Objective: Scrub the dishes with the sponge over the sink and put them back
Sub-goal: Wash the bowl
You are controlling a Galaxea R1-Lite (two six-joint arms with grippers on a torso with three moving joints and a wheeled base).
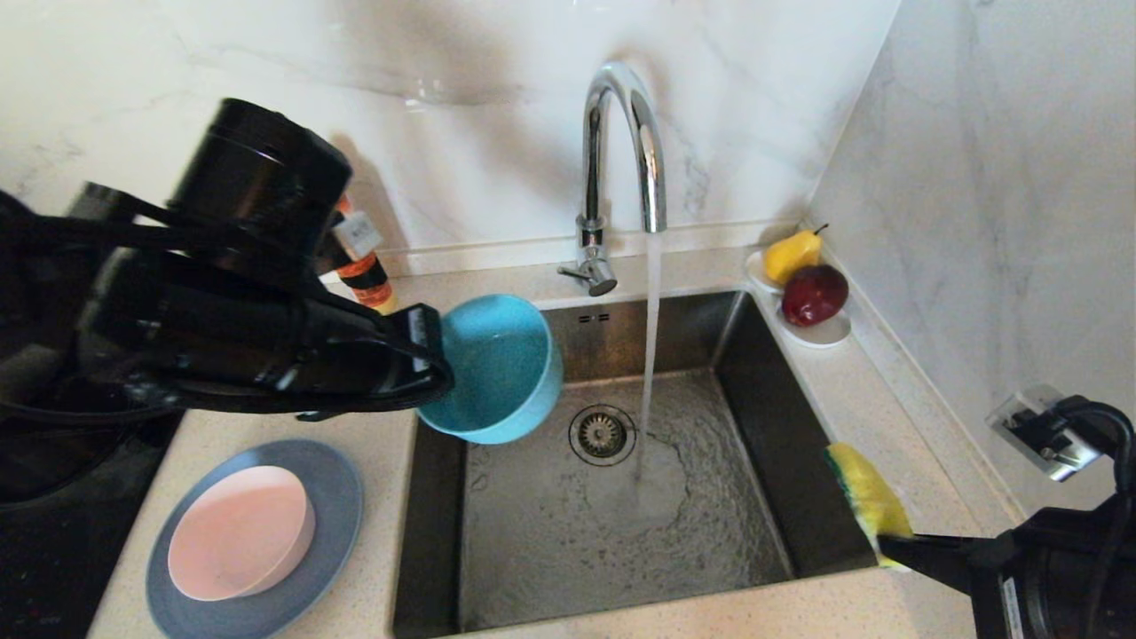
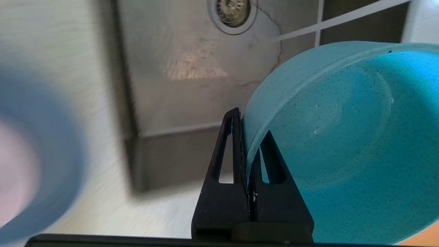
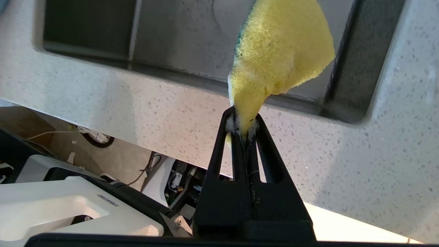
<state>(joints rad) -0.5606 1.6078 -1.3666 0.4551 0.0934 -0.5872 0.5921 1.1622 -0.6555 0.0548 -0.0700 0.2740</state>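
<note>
My left gripper (image 1: pixel 433 355) (image 2: pixel 245 125) is shut on the rim of the teal bowl (image 1: pixel 497 366) (image 2: pixel 343 137), holding it tilted in the air over the sink's left edge. The steel sink (image 1: pixel 621 506) (image 2: pixel 192 68) has water running onto its floor. At the sink's front right corner my right gripper (image 1: pixel 887 543) (image 3: pixel 244 118) is shut on the yellow sponge (image 1: pixel 865 488) (image 3: pixel 277 51), which sticks up over the rim. The pink bowl (image 1: pixel 240 532) sits on the grey-blue plate (image 1: pixel 328 497) on the counter left of the sink.
The chrome tap (image 1: pixel 621 160) stands behind the sink, its stream (image 1: pixel 652 337) falling just right of the drain strainer (image 1: pixel 603 434) (image 2: pixel 233 12). A small white dish (image 1: pixel 825 330) with a pear and an apple sits at the back right corner. My right wrist camera is in front of the right wall.
</note>
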